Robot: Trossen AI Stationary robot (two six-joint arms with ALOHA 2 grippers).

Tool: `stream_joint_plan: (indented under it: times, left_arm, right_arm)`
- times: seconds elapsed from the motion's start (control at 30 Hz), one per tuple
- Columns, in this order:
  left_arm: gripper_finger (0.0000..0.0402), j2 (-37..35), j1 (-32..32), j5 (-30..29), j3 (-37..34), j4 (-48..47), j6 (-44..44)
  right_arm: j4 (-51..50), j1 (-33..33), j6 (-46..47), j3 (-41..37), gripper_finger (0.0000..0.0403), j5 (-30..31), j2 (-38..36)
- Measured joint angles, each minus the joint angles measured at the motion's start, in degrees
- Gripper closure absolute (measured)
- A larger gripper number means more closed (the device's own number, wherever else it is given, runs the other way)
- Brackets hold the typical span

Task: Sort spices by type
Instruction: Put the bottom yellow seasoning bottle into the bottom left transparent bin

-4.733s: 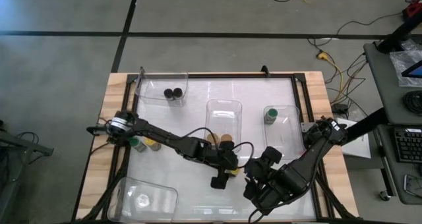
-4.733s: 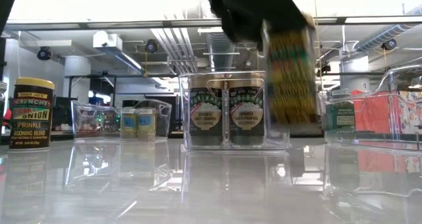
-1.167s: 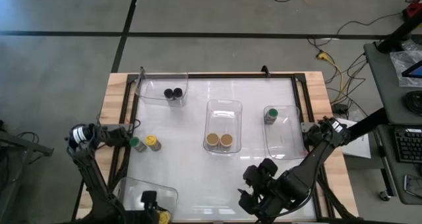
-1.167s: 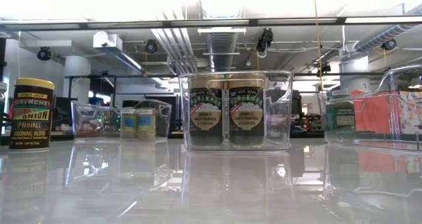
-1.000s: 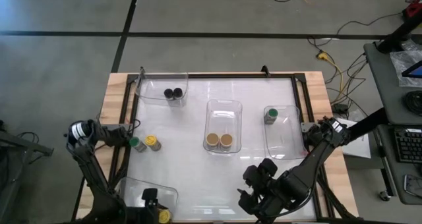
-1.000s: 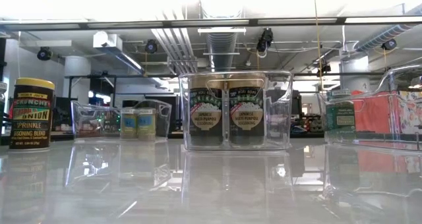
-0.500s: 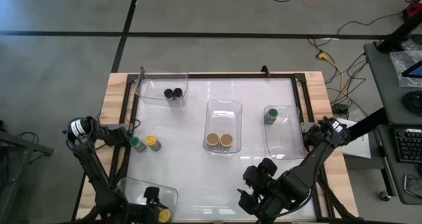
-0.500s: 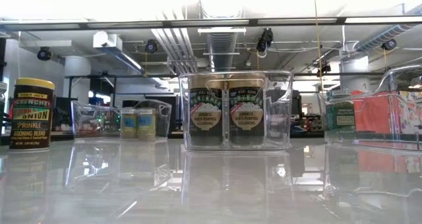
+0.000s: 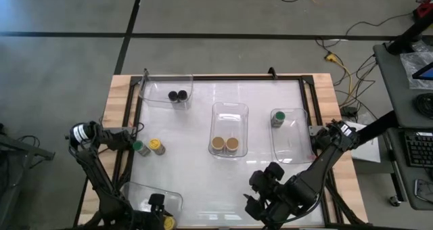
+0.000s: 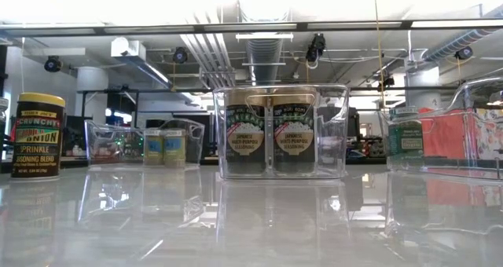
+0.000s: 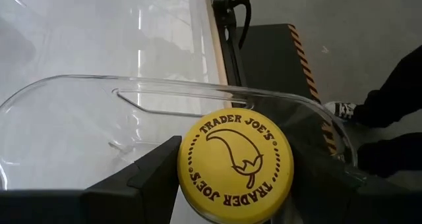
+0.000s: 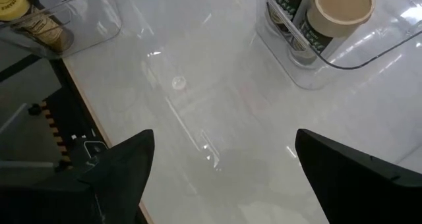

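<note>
My left gripper (image 9: 161,215) is at the near left corner of the table, shut on a yellow-lidded spice jar (image 11: 235,165) inside the rim of a clear bin (image 9: 145,197). My right gripper (image 9: 260,193) is open and empty over the near middle of the table. Two black-lidded jars (image 9: 177,95) stand in the far left bin, two tan-lidded jars (image 9: 225,144) in the middle bin, and one green-lidded jar (image 9: 277,116) in the right bin. A green-lidded jar (image 9: 139,147) and a yellow-lidded jar (image 9: 156,146) stand on the table at the left. My left gripper pinches the jar between its two fingers (image 11: 155,174), one on either side just below the yellow lid (image 11: 198,184). The jar is upright with its lid facing the wrist camera. The lid hides whether the jar's bottom rests on the bin's floor.
The bin's curved clear rim (image 11: 99,85) runs around the held jar. The table's near left edge and frame (image 11: 227,33) lie just beyond it. Bare white table (image 12: 217,118) lies under my right gripper, between the near left bin and the middle bin (image 12: 343,53).
Within the last second nothing has visibly changed. Some seconds earlier my left gripper held the yellow-lidded jar over the near middle of the table; it now holds it at the near left bin.
</note>
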Motion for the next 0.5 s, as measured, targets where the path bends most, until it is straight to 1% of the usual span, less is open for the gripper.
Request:
stream_joint_plan:
  times: [0.3,0.5]
  left_arm:
    - [0.0162,0.04,0.00,1.04,0.02,0.00,-0.11]
    - [0.0161,0.15,0.00,3.45,0.71,-0.36,-0.10]
  right_arm:
    - [0.17,0.02,-0.02,0.00,0.0044,0.00,0.00]
    - [0.23,0.02,-0.02,0.00,0.0044,-0.02,0.00]
